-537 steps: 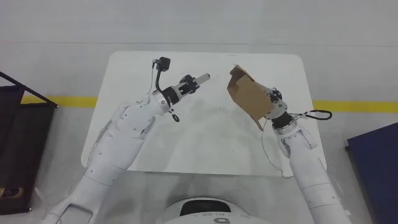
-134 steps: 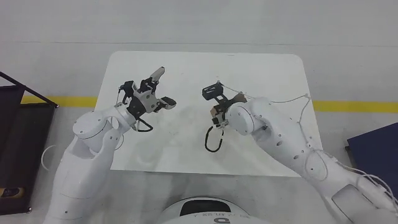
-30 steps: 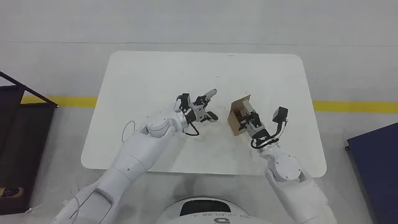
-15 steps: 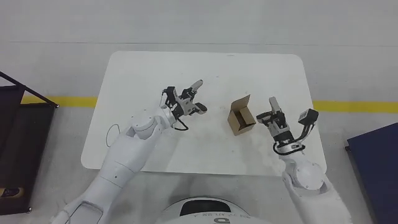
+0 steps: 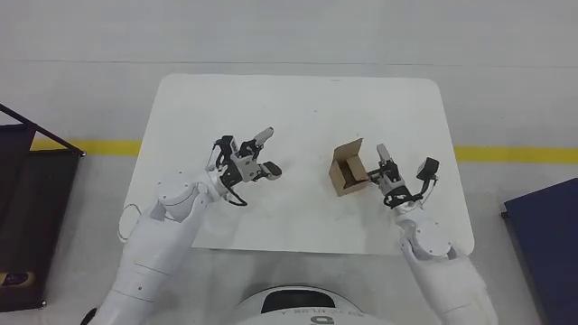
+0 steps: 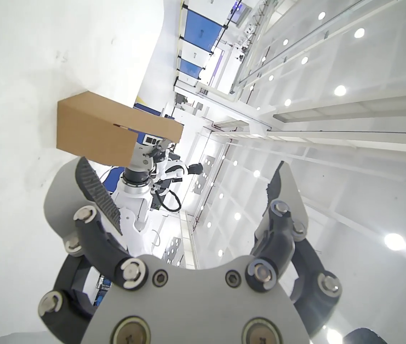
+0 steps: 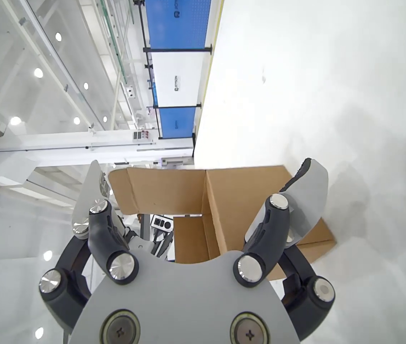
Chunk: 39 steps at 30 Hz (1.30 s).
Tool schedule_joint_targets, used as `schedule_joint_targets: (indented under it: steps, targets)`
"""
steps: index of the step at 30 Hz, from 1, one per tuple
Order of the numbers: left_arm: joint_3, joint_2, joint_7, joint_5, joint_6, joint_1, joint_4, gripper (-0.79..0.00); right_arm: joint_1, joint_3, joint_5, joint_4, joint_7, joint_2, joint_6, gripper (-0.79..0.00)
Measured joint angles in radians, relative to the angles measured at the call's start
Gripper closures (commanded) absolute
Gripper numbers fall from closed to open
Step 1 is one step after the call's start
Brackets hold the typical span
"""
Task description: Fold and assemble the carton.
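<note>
Carton (image 5: 348, 169) stands on the white table (image 5: 298, 108), toward 3 o'clock from the tabletop's middle in the top view. We find the right gripper (image 5: 385, 164) just beside it at 3 o'clock, fingers spread wide. From the right wrist the box lies between those fingers, and we cannot tell whether either one touches it. The left gripper (image 5: 268, 152) hangs at 9 o'clock from the carton, well apart, its jaws likewise wide open and holding nothing. We see plain brown cardboard, matte, box-shaped with crisp creased edges, open on its upper side with a flap sticking out. The left gripper's fingers are pale grey shells with black ribbed pads (image 6: 97, 189). The tabletop is smooth with rounded corners and faint scuffs.
</note>
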Motion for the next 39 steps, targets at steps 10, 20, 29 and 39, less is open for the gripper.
schedule_joint_targets:
  steps: [10, 20, 29, 39]
  targets:
    - [-0.068, 0.042, -0.088, 0.237, 0.047, 0.074, -0.086, -0.785, -0.007, -0.073, -0.050, -0.090, -0.001, -0.011, 0.054, -0.785]
    - [0.067, 0.043, -0.190, 0.411, 0.027, -0.053, -0.013, -0.785, -0.077, -0.026, -0.071, -0.182, 0.004, -0.003, 0.063, -0.785]
    - [0.314, -0.004, -0.181, 0.511, 0.032, -0.276, 0.190, -0.785, -0.109, -0.035, -0.076, -0.207, 0.032, -0.003, 0.048, -0.785]
    - [0.479, -0.057, -0.152, 0.544, 0.046, -0.417, 0.343, -0.785, -0.082, -0.053, -0.048, -0.139, 0.036, -0.010, 0.028, -0.785]
